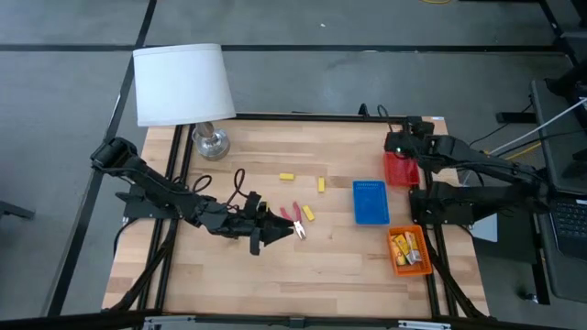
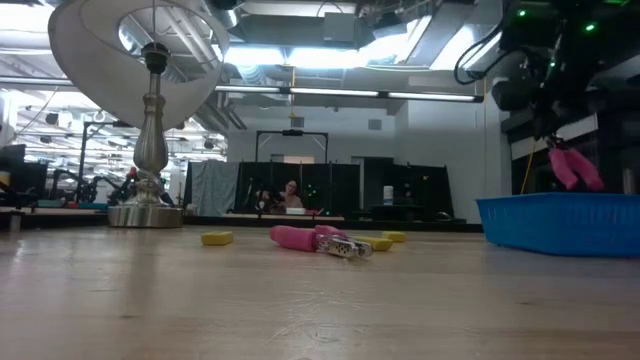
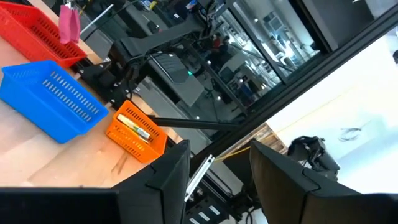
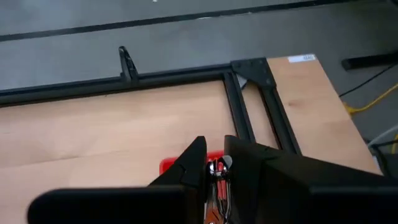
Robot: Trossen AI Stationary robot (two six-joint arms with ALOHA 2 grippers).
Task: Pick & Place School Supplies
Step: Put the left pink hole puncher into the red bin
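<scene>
Two arms bent, right end effector (image 1: 396, 143) pinching red-handled tool (image 4: 217, 171) above red tray (image 1: 400, 171)

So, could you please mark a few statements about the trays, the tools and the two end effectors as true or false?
1. The orange tray holds yellow packs. True.
2. The blue tray lies between the red tray and the orange one. True.
3. The right end effector is empty. False: it is shut on a red-handled tool above the red tray.
4. The lamp stands by the orange tray. False: it stands at the far left corner.
5. The left end effector is beside a red-handled tool on the table. True.
</scene>
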